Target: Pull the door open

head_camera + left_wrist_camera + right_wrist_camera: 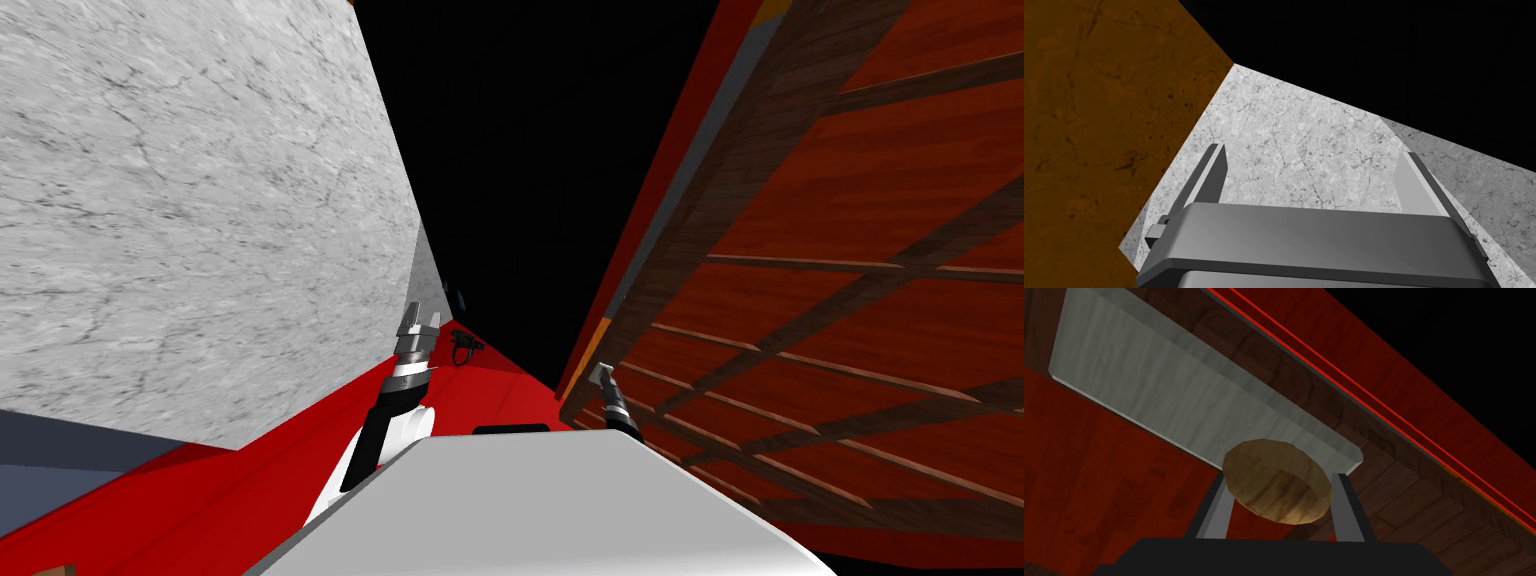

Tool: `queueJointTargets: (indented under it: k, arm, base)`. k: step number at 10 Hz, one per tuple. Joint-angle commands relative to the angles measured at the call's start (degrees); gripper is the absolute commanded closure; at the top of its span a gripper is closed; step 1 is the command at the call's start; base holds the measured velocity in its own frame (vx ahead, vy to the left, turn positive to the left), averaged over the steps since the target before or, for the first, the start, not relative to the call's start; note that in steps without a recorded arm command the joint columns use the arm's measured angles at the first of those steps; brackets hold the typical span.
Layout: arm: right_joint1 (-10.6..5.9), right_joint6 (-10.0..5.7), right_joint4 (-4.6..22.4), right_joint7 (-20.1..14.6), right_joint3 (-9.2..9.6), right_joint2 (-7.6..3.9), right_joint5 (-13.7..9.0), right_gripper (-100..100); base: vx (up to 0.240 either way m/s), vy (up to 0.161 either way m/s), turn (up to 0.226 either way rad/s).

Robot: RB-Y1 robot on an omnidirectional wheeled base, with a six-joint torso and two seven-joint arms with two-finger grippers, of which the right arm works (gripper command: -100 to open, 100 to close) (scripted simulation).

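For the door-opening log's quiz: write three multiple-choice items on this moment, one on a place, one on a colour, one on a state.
1. Where is the round tan wooden knob?
A. lying on the floor
B. between the right hand and its two fingers
C. on a shelf

2. What colour is the flat rectangular plate behind that knob?
A. grey
B. blue
C. green

3. How is the left hand?
A. shut on a cup
B. shut on the knob
C. open and empty

Answers:
1 B: the right wrist view shows both fingers pressing its sides.
2 A: the plate is pale grey.
3 C: its fingers stand apart, with marbled grey wall beyond.
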Motion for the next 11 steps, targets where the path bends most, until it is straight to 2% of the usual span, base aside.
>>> queueJointTargets:
  k: [1,5,6,7,8,11]
  arm:
    - [0.05,0.26,-0.02,-1.58,0.33,0.4,0.03,100]
    - [-0.32,0.19,0.42,-8.38,0.26,0.36,-0.05,100]
    - [-0.32,0.19,0.42,-8.69,0.26,0.36,-0.05,100]
    - [-0.45,0.17,0.57,-10.97,0.24,0.34,-0.08,100]
    - [-0.45,0.17,0.57,-11.08,0.24,0.34,-0.08,100]
    - [-0.7,0.12,0.88,-15.85,0.19,0.32,-0.14,100]
  base:
    - [-0.024,-0.001,0.013]
    - [-0.03,-0.003,0.026]
    - [-0.028,0.0,0.016]
    - [-0.029,0.0,0.036]
    - [-0.019,-0.004,0.013]
    - [-0.03,-0.001,0.021]
